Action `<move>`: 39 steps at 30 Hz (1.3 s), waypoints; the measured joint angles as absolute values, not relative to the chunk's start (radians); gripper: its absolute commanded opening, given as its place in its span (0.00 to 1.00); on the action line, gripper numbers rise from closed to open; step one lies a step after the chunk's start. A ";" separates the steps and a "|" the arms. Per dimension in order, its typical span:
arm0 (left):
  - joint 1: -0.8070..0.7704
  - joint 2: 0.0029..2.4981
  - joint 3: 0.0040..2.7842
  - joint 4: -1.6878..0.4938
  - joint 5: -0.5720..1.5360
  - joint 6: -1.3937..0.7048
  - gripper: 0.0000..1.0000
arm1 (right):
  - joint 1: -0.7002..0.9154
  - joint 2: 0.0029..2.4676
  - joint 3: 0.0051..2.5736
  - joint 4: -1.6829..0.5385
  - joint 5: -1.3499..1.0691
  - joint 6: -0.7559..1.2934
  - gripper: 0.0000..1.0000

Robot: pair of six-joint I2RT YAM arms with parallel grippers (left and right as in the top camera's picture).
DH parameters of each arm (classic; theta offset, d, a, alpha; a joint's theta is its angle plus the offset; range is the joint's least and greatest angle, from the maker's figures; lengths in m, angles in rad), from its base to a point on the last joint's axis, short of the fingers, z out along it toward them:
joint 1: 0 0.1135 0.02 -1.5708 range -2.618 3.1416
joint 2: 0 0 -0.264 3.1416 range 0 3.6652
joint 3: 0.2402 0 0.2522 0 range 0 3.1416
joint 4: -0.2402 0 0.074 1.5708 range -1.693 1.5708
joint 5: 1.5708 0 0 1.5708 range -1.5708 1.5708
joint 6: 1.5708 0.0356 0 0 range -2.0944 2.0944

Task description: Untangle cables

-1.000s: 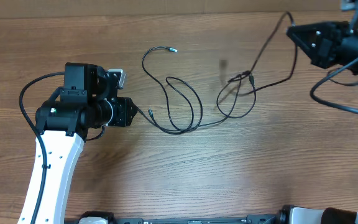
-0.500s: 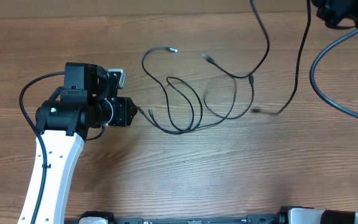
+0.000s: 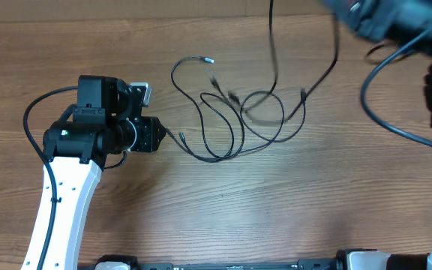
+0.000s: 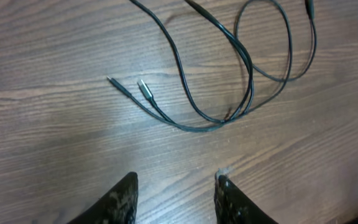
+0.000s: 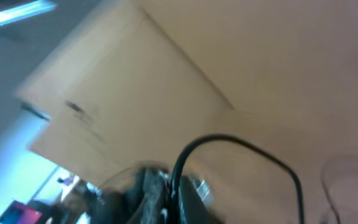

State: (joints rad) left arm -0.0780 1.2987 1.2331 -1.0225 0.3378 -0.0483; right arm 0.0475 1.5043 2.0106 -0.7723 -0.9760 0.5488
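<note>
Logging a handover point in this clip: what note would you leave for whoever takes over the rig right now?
The left gripper is open and empty, low over the table, just short of two plug ends.
The right gripper is shut, raised at the far right and blurred; it appears to hold the lifted cable.
The cables lie in overlapping loops mid-table, and the lifted cable runs into them.
Done: one strand raised.
Left: the loops cross each other and need separating.
</note>
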 measured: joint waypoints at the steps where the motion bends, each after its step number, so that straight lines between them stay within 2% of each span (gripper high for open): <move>1: -0.078 1.299 1.233 -1.021 0.340 -0.048 0.41 | 0.063 1.511 2.009 -0.861 -0.947 0.508 0.04; 5: -0.078 1.299 1.233 -1.008 0.352 -0.048 0.42 | 0.136 1.568 2.008 -1.117 -0.799 0.345 0.04; 8: -0.078 1.299 1.233 -0.989 0.382 -0.048 0.48 | 0.192 1.629 2.008 -1.205 -0.730 0.243 0.04; 11: -0.078 1.299 1.233 -0.943 0.447 -0.047 0.54 | 0.261 1.682 2.008 -1.225 -0.693 0.170 0.04; 20: -0.078 1.299 1.233 -0.864 0.634 -0.048 0.58 | 0.483 1.720 2.008 -1.159 -0.670 0.092 0.04; 24: -0.078 1.299 1.233 -0.863 0.666 -0.026 0.61 | 0.490 1.720 2.008 -1.164 -0.664 0.084 0.04; 29: -0.078 1.299 1.233 -0.826 0.742 0.102 0.63 | 0.486 1.720 2.008 -1.193 -0.657 0.082 0.04; 31: -0.078 1.299 1.233 -0.793 0.817 0.200 0.62 | 0.486 1.720 2.008 -1.197 -0.673 0.082 0.04; 35: -0.078 1.299 1.232 -0.690 0.862 0.262 0.63 | 0.486 1.720 2.008 -1.197 -0.753 0.082 0.04; 39: -0.078 1.299 1.232 -0.606 0.884 0.315 0.70 | 0.486 1.720 2.008 -1.196 -0.841 0.081 0.04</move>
State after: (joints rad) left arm -0.0780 1.2991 1.2320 -0.6064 0.8841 0.3145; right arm 0.4858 1.7199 2.0079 -1.1961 -0.8410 0.0814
